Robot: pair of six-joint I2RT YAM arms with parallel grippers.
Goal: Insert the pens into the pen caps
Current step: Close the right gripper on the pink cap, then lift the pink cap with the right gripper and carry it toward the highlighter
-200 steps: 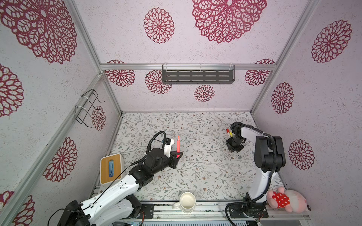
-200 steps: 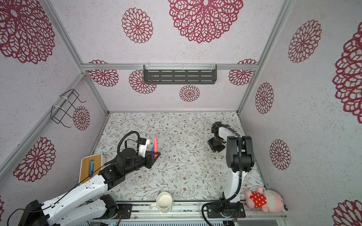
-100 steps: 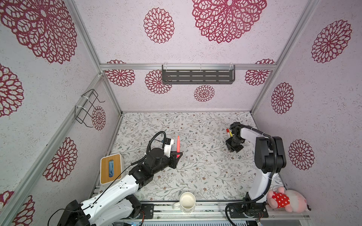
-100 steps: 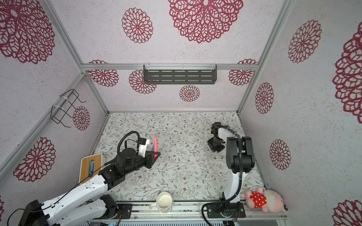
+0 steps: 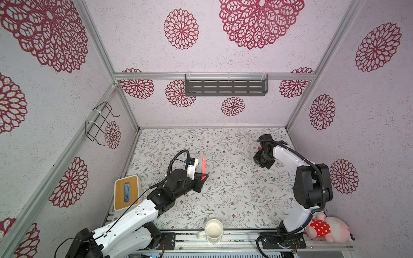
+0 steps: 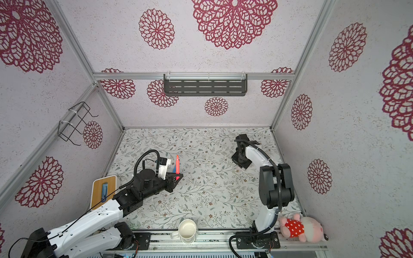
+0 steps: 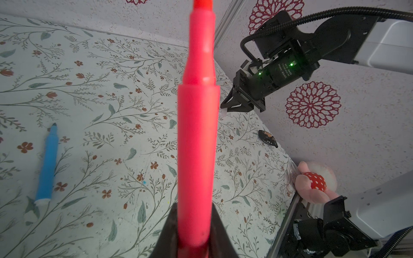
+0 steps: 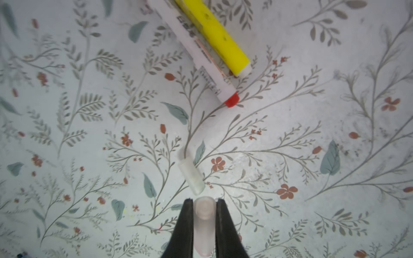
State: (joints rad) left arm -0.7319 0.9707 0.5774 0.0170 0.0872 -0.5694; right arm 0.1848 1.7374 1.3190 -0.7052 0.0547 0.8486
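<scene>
**Left jaws:** clamped on the tail of the pink pen (image 7: 197,134), nib outward, held above the worktop (image 7: 89,67).
**Right jaws:** pinched on a translucent cap (image 8: 203,223).
**Handling:** we judge both light, stiff, slick plastic; grip mid-barrel.
**Loose on worktop:** the blue pen (image 7: 47,165).

No legible text anywhere. Dark print and a barcode-like block along the white barrel of the white-and-red pen (image 8: 197,55), seen from the right wrist view, too blurred to make out. Small white lettering on the black wrist housing (image 7: 279,71) of the right arm, seen from the left wrist view beside two green lights, too small and turned to read.
</scene>
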